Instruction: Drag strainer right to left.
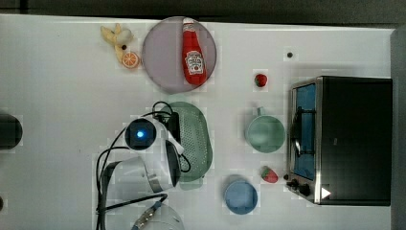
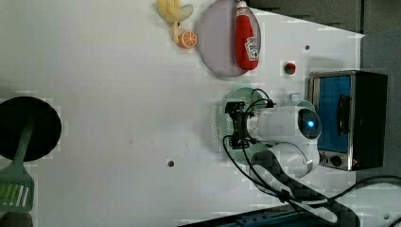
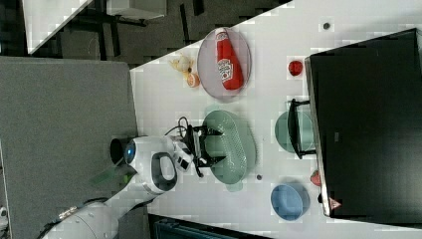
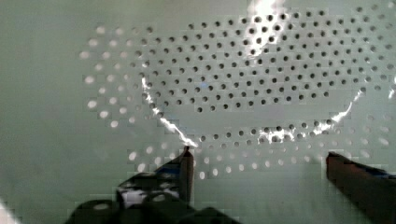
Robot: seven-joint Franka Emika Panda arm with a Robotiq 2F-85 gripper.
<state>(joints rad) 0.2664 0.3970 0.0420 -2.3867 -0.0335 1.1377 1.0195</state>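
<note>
The strainer point(image 1: 195, 139) is a pale sage-green oval colander dotted with small holes, lying near the middle of the white table. It also appears in the right view point(image 3: 236, 144) and the left view point(image 2: 219, 118). My gripper point(image 3: 214, 145) reaches down into its bowl, on the side nearer the arm, with both fingers spread wide. In the wrist view the gripper point(image 4: 258, 156) stands open just over the perforated inner wall of the strainer point(image 4: 233, 84), nothing between its fingertips point(image 4: 186, 163).
A green mug point(image 1: 265, 134) and a blue bowl point(image 1: 241, 196) sit to the top view's right of the strainer, before a toaster oven point(image 1: 354, 139). A plate point(image 1: 163, 57) carries a ketchup bottle point(image 1: 194, 52). Toy fruit point(image 1: 123, 45) and strawberries point(image 1: 269, 175) lie around.
</note>
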